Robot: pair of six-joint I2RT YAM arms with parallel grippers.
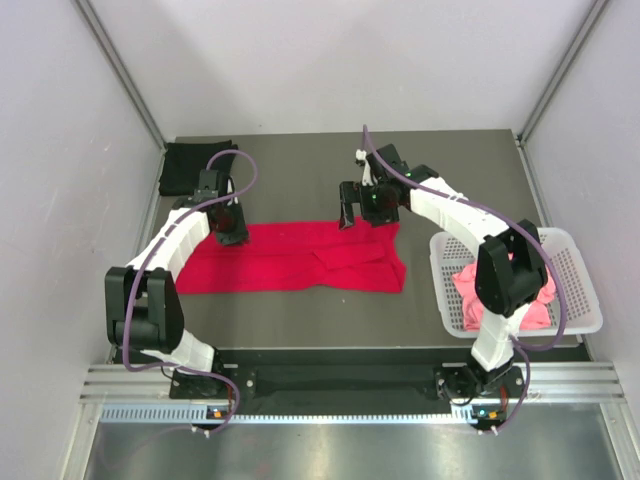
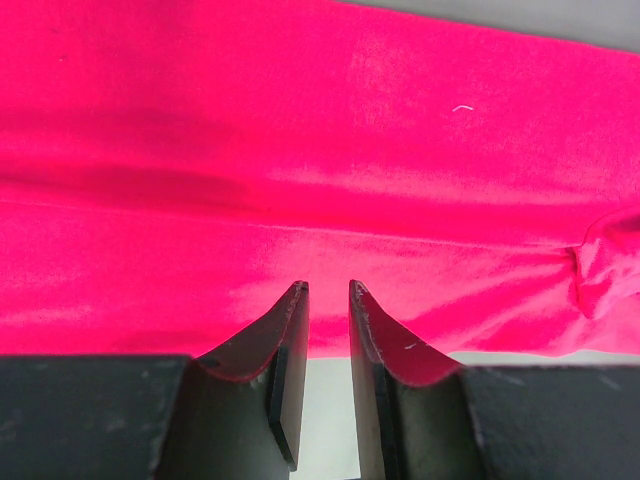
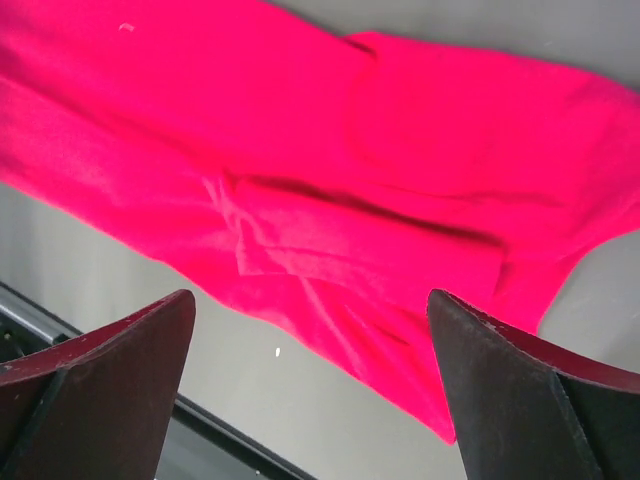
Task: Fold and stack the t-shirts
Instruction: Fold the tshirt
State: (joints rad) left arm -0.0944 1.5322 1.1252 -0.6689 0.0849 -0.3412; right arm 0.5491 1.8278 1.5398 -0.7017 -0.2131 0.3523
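Observation:
A bright red t-shirt (image 1: 300, 258) lies flat on the dark table as a long folded strip, creased near its right end. My left gripper (image 1: 228, 232) rests at its back left edge; in the left wrist view the jaws (image 2: 328, 285) stand a narrow gap apart with nothing between them, tips over the red cloth (image 2: 300, 150). My right gripper (image 1: 350, 215) hovers over the shirt's back right part, wide open and empty (image 3: 310, 295), with the red cloth (image 3: 400, 170) below. A black t-shirt (image 1: 195, 165) lies at the back left corner. A salmon pink t-shirt (image 1: 505, 290) is bunched in the basket.
A white lattice basket (image 1: 575, 250) stands at the table's right edge, beside the right arm's elbow. Grey walls close in the table on the left, back and right. A metal rail (image 1: 340, 385) runs along the near edge between the arm bases.

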